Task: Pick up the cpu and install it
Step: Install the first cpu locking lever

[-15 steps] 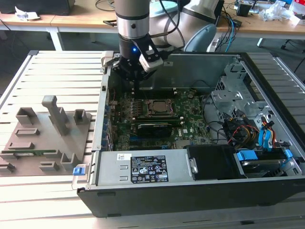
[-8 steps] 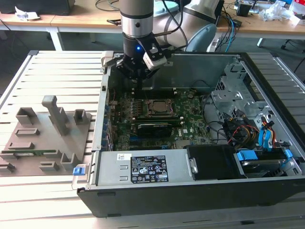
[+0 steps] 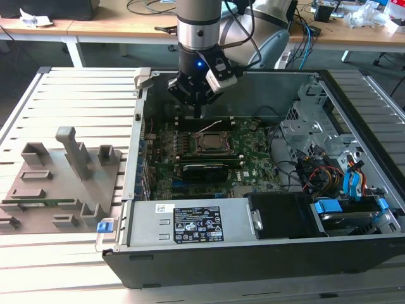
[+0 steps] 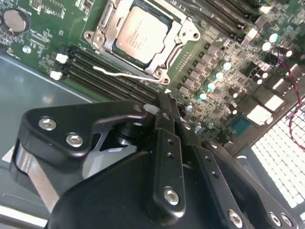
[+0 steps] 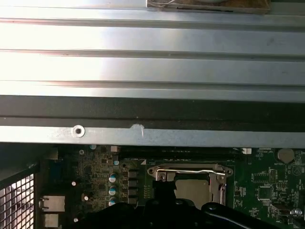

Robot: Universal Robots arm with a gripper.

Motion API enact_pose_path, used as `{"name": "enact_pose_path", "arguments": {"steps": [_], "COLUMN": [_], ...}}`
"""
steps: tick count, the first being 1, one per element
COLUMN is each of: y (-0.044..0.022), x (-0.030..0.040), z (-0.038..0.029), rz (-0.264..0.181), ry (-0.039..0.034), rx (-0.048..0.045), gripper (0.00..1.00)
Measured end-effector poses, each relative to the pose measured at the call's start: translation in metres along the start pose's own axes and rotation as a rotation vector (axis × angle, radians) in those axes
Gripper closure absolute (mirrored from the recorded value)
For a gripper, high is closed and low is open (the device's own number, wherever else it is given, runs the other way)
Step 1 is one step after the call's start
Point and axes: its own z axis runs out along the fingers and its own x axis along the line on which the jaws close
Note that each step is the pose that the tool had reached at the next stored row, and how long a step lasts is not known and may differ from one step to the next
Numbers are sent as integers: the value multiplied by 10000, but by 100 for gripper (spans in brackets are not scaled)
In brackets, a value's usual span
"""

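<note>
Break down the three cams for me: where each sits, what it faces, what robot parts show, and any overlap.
Exterior view: off the arm, looking down on the open computer case; the arm and pincer hang over the motherboard, the cpu sits in its socket.
Second wrist view: on the arm, looking along the black pincer to the cpu in its socket.
First wrist view: on the arm, facing the case wall and slatted table; dark pincer body along one edge.
Shared: all three show the cpu.
</note>
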Motion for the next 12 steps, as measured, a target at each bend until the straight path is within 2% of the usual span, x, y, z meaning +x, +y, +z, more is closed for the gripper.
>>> {"name": "enact_pose_path", "arguments": {"steps": [2, 3, 7, 12], "y": [0, 5, 7, 8], "x": [-1, -1, -32, -58], "z": [1, 18, 152, 219], "rz": [-1, -4, -7, -7], "ry": [0, 1, 6, 5], "rx": [1, 65, 89, 89], "gripper": [89, 89, 89, 89]}}
